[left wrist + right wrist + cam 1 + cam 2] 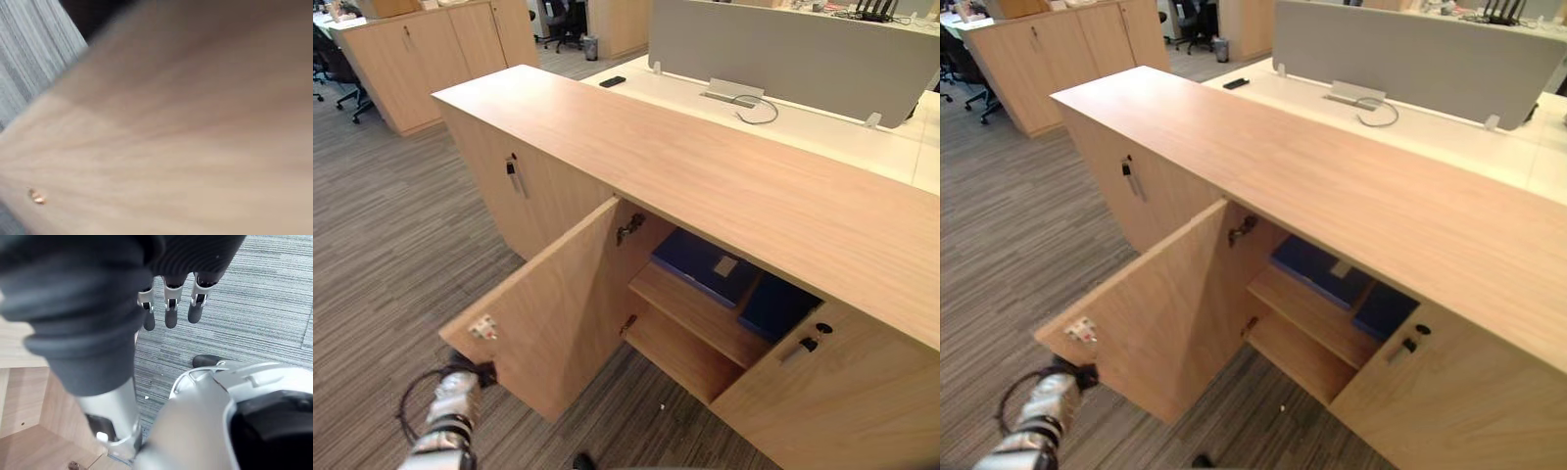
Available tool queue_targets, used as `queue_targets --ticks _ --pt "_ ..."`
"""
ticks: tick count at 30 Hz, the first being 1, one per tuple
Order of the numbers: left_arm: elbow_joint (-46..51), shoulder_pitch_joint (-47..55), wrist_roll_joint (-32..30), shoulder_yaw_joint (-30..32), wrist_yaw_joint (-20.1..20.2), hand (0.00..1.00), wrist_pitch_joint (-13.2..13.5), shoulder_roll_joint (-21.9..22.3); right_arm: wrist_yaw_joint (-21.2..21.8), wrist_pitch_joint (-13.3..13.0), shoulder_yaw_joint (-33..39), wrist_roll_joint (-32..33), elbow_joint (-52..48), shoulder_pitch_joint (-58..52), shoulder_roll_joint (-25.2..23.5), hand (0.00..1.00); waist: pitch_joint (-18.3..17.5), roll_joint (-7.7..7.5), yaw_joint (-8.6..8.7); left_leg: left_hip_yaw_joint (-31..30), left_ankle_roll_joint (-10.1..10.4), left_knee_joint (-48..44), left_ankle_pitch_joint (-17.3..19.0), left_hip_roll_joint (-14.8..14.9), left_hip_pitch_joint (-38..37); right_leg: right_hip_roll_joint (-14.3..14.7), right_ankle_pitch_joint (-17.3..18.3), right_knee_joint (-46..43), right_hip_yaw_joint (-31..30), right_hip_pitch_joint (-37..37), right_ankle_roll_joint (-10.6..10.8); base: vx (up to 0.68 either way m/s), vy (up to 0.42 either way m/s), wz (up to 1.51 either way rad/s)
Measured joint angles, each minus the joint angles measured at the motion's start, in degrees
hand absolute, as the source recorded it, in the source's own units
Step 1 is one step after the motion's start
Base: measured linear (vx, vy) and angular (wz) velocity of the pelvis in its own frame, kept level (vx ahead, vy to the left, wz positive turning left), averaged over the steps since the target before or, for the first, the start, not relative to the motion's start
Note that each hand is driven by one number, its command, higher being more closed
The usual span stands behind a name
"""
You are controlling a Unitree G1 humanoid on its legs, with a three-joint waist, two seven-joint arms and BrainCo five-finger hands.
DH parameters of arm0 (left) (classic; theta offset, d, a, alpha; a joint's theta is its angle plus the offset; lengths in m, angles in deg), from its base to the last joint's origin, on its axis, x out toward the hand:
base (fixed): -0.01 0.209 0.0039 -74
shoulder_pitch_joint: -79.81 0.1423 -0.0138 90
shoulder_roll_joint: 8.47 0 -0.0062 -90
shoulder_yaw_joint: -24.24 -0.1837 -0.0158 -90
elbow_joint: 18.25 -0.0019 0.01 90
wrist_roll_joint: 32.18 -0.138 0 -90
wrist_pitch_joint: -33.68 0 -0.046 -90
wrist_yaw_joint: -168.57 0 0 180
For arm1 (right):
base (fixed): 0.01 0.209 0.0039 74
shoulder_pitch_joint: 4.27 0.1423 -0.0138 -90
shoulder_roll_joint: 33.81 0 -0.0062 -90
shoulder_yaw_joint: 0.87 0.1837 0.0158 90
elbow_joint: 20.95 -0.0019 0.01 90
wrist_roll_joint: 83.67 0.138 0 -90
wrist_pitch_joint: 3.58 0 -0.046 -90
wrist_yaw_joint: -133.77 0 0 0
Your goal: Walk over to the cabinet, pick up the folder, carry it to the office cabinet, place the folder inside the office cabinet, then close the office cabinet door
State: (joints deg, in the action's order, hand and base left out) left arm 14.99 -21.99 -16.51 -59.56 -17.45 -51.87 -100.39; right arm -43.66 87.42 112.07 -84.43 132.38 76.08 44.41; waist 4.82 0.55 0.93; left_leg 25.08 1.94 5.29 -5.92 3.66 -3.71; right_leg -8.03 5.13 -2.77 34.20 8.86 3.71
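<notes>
Flat dark-blue folder on the pale woodgrain cabinet shelf, beyond the left hand — grasp unreadable behind the open door; right hand hangs slack-fingered over ribbed carpet.

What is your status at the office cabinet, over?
Left hand at outer edge of the door, not yet closed. Right hand open, hanging idle. Blue folder lies on the upper shelf inside.
</notes>
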Motion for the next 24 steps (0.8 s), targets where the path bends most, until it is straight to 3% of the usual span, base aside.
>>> queue_targets --ticks 7,9,16,24 --pt "13.6 14.4 2.9 -23.2 7.2 0.0 0.0 10.1 -0.9 0.2 -0.1 -0.2 0.3 1.1 -0.6 0.0 0.1 0.05 -0.07 -0.7 -1.7 0.0 0.4 -2.0 0.9 -1.7 -1.3 0.4 0.4 -0.2 1.2 0.0 0.047 0.06" --pt "15.3 15.4 3.1 -25.7 8.7 0.0 -0.1 11.5 -1.0 0.2 -0.2 -0.1 0.4 1.2 -0.6 0.0 0.1 0.1 0.13 -0.8 -1.9 0.0 0.3 -2.2 0.9 -1.9 -1.4 0.4 0.4 -0.2 1.3 0.0 0.0 0.0" --pt "18.0 15.7 4.2 -28.4 12.3 0.0 -0.5 11.6 -1.1 0.3 -2.5 -0.2 1.9 2.8 0.0 0.0 0.1 0.14 1.31 -1.1 -2.0 0.0 0.2 -2.1 0.9 -1.4 -1.5 1.0 0.9 0.1 1.4 0.02 -0.015 0.01" --pt "17.9 16.6 15.5 -30.3 14.0 0.0 -1.2 10.4 -1.6 0.3 -7.3 -0.1 2.1 3.6 1.1 0.0 0.3 -0.04 2.64 1.1 -1.2 0.0 0.2 -0.7 -0.4 0.1 -1.5 2.2 -0.9 0.9 1.2 0.0 -0.039 -0.15"
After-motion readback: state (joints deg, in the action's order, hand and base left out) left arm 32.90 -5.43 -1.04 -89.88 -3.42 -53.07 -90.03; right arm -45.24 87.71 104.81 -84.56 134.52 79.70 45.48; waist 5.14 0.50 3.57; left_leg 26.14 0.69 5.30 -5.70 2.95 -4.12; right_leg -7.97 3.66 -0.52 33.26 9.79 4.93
